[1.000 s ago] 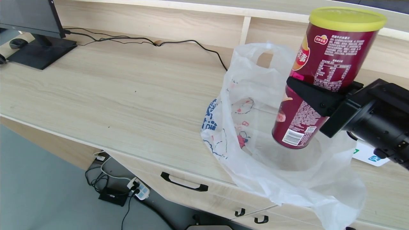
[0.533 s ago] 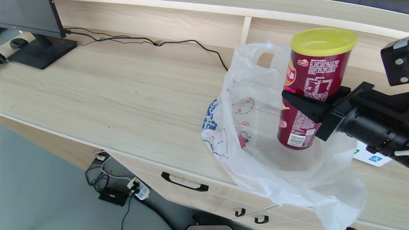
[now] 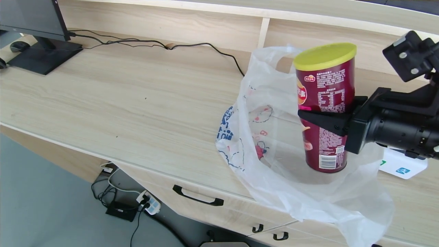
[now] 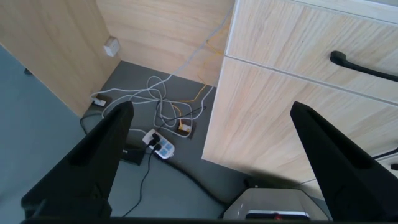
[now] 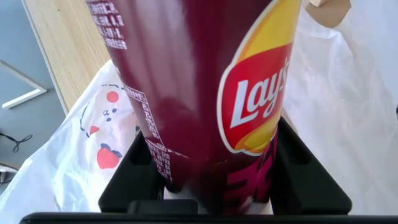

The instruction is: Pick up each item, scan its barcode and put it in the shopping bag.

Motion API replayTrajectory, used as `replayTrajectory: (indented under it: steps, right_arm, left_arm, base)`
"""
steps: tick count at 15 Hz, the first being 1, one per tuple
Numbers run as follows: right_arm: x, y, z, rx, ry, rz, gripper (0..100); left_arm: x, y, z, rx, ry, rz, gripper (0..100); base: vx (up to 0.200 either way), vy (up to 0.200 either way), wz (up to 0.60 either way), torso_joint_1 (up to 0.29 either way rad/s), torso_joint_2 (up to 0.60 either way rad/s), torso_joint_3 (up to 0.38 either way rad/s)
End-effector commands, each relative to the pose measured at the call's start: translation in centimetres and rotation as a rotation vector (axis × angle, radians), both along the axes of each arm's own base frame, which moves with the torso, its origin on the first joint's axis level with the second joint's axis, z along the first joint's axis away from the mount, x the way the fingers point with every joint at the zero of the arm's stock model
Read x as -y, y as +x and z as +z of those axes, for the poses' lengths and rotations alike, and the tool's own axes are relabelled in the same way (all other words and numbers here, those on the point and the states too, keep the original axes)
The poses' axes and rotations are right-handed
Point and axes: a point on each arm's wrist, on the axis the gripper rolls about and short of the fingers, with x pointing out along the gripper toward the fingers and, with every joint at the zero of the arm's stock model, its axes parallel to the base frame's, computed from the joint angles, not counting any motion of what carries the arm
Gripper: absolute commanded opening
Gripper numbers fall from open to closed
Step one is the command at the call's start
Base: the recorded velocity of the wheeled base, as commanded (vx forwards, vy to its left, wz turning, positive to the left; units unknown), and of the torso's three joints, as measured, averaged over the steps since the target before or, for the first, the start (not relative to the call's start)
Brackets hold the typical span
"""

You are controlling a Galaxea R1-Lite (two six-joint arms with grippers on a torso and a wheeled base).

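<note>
A dark red chip can [image 3: 325, 106] with a yellow lid stands upright inside the mouth of the clear plastic shopping bag [image 3: 274, 137] on the wooden counter. My right gripper [image 3: 329, 115] is shut on the can's middle, reaching in from the right. Close up, the can [image 5: 205, 93] sits between the black fingers [image 5: 134, 171], with the bag [image 5: 93, 137] behind it. My left gripper [image 4: 211, 168] hangs open below the counter, facing a drawer front and the floor.
A monitor base [image 3: 44, 55] and cables [image 3: 154, 44] lie at the counter's back left. A white card [image 3: 403, 166] rests to the right of the bag. A wooden back wall [image 3: 205, 20] borders the counter. Drawer handle [image 3: 197, 195] below the front edge.
My right gripper has lowered the can into the bag and brought it from tilted to upright, shifting slightly left. The bag has kept its place.
</note>
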Motion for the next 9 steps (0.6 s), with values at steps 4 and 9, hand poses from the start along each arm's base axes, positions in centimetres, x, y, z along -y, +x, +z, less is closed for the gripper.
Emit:
replayTrajectory:
  steps: [4, 9]
  right_arm:
    - [0.1, -0.2, 0.7, -0.08, -0.043, 0.036, 0]
    - [-0.5, 0.9, -0.9, -0.128, -0.087, 0.043, 0]
  left_arm:
    - [0.0, 0.0, 0.0, 0.0, 0.0, 0.001, 100]
    - [0.0, 0.0, 0.0, 0.0, -0.003, 0.0, 100]
  base:
    - [0.0, 0.0, 0.0, 0.0, 0.0, 0.0]
    - [0.0, 0.0, 0.0, 0.0, 0.0, 0.0]
